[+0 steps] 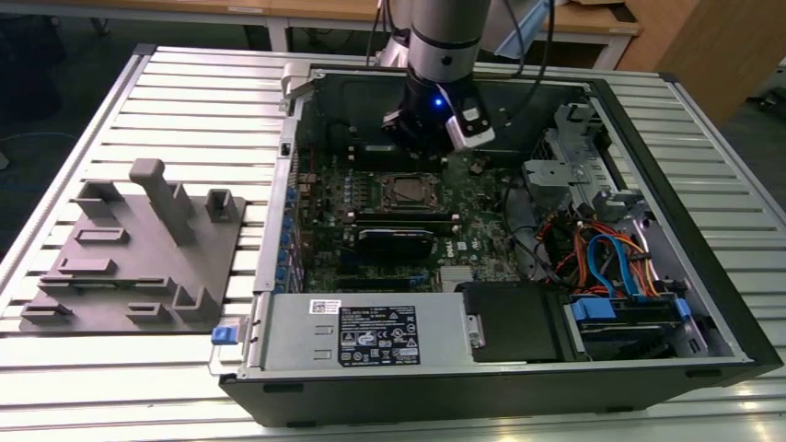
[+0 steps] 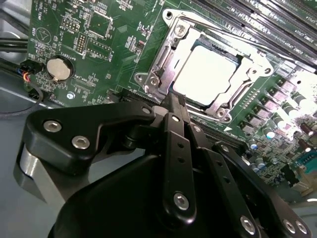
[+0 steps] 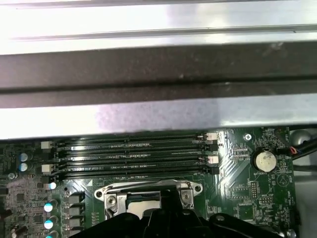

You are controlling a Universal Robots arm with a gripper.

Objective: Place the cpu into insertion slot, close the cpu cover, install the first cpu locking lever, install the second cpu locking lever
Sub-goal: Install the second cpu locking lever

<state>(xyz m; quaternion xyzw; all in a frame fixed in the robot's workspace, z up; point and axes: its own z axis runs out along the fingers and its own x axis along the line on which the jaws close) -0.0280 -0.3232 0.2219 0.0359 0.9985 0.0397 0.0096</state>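
The cpu (image 2: pixel 205 74), a small flat square chip with a dull silver-grey metal top, lies seated in the insertion slot (image 1: pixel 404 191), the square motherboard socket with a silvery rim near the middle of the green board. The cpu cover (image 2: pixel 247 79), a thin silvery metal frame with a square window, lies flat around the chip, so placing and cover-closing read as done.

Step in hand, by my judgement: the first locking lever. In the second wrist view the black metal gripper (image 2: pixel 174 101) has its fingers pressed together, tips at the socket's near edge, just beside the frame's corner screws. Whether they pinch a lever wire I cannot tell; a silvery lever is plain to see along the socket's frame. The next move calls for a narrow, well-aimed push along the socket's edge without scraping the board components close by.

Count: one cpu, one socket, one cover, one gripper. In the first wrist view, four long black memory slots (image 3: pixel 133 156) lie just beyond the socket and one round silver coin cell (image 3: pixel 263 159) off to the side. The open black computer case (image 1: pixel 687 147) sits on a slatted metal surface (image 1: pixel 184 101), with one grey moulded fixture tray (image 1: pixel 135 258) well apart at the exterior view's left.
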